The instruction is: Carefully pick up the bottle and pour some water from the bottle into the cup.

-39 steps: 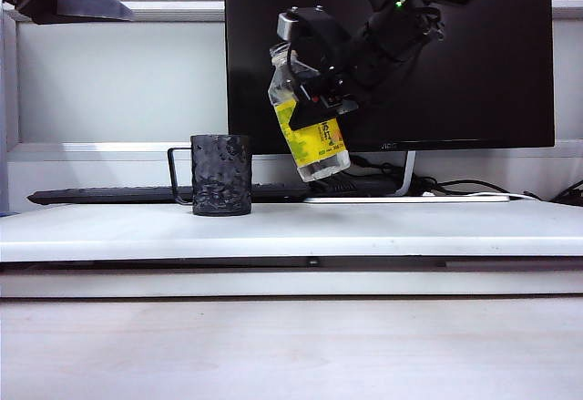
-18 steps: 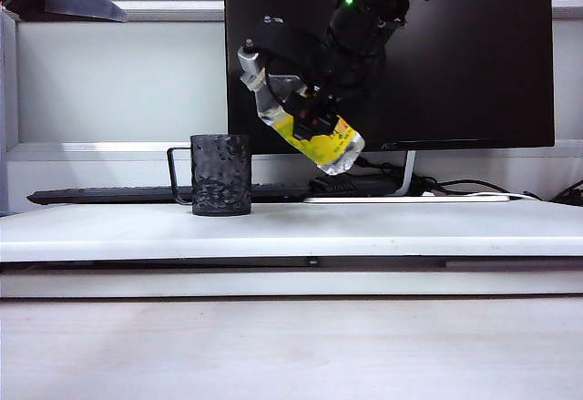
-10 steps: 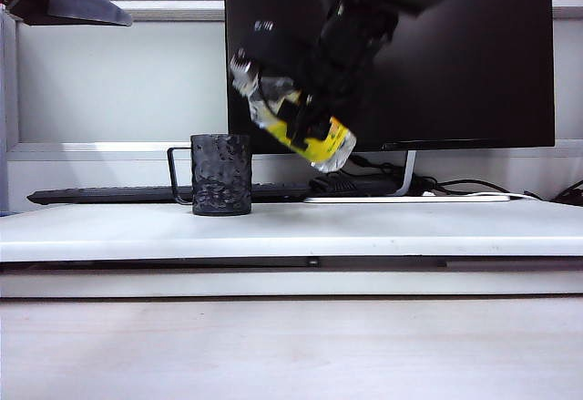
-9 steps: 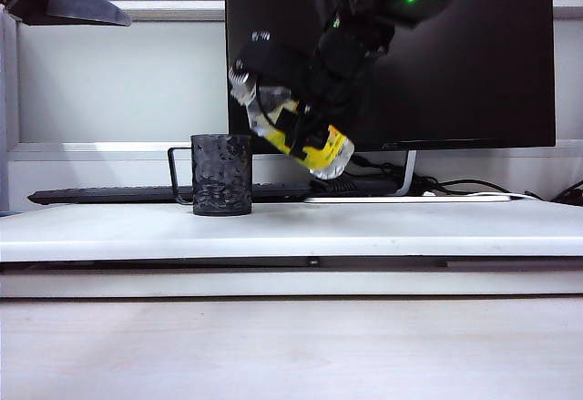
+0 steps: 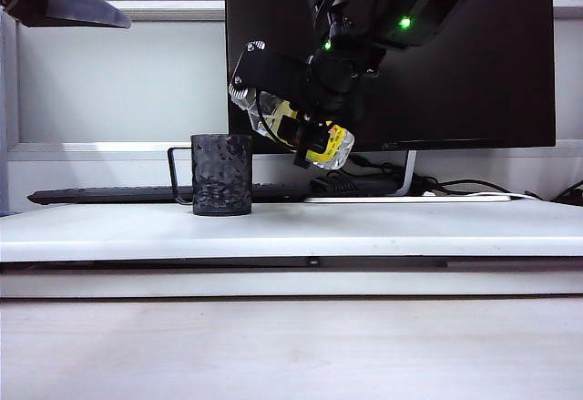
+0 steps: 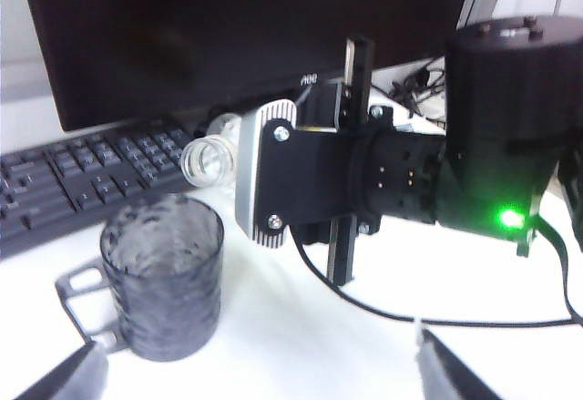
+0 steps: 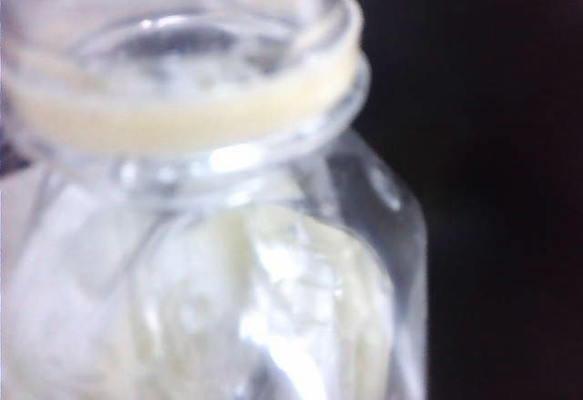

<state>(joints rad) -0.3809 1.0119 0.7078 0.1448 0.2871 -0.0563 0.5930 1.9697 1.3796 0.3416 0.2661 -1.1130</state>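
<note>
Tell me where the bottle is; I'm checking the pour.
In the exterior view the bottle is tilted in the right gripper, just right of the black cup, mouth beside and above its rim.

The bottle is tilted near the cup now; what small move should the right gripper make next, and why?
Probably shift the right gripper slightly toward the cup before tilting further. The bottle it holds leans steeply, but its open mouth looks just beside the cup's rim, not clearly over the opening. The left gripper hangs open, apart.
</note>
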